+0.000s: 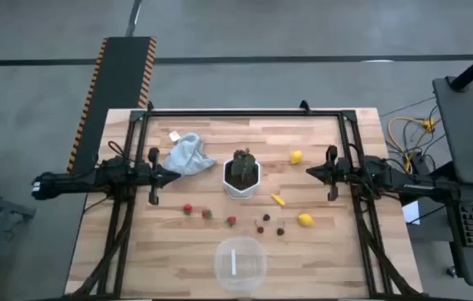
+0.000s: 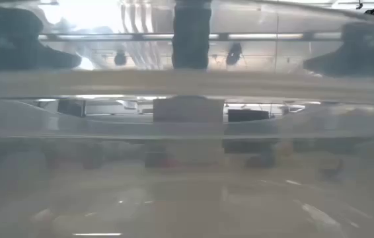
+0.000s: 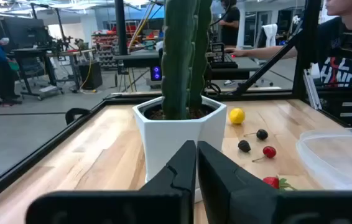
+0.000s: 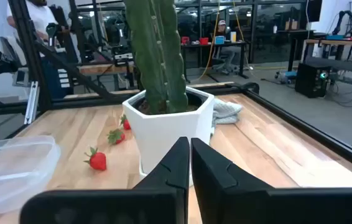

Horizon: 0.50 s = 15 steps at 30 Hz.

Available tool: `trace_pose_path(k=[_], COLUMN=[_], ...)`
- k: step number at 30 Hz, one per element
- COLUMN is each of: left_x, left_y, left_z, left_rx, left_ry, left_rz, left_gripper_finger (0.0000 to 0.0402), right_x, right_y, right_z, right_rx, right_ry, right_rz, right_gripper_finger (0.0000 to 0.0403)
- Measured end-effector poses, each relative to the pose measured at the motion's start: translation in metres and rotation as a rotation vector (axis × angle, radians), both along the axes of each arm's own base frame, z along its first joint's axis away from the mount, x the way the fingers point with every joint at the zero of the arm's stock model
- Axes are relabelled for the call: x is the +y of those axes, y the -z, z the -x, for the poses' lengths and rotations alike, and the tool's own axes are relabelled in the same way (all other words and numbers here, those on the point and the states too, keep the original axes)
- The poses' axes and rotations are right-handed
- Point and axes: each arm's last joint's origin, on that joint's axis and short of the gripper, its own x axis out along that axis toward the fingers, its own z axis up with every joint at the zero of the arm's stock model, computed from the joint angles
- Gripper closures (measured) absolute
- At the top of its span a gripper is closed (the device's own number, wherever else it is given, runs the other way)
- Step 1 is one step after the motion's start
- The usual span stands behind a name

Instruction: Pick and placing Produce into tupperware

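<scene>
Your tupperware (image 1: 239, 262) sits empty at the near table edge, produce (strawberries (image 1: 188, 209), berries (image 1: 266, 219)) loose btwn it & the plant pot (image 1: 241, 179), lemons off to the right, no legible labels, w/ left gripper (image 1: 176, 176) & right gripper (image 1: 310, 172) both pinched closed, flanking the pot.

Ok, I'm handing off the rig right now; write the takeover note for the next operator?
Left gripper shut, empty, parked left of the white hexagonal plant pot. Right gripper shut, empty, parked on its right.
Small round clear plastic tub at the front edge, nothing in it.
Nothing placed yet. Left on the wood: three red strawberries, dark purple berries, two yellow lemon-like fruits, thin yellow piece.
</scene>
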Motion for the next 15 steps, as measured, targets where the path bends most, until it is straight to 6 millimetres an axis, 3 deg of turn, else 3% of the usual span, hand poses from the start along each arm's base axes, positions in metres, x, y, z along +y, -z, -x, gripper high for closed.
trace_pose_path(k=[15], left_x=[0.0], left_y=[0.0], left_z=[0.0], left_rx=[0.0], left_ry=[0.0], left_rz=[0.0], left_gripper_finger=[0.0402], right_x=[0.0], right_y=[-0.0001], right_z=[0.0], right_rx=[0.0], right_ry=[0.0], right_rz=[0.001], right_gripper_finger=[0.0394])
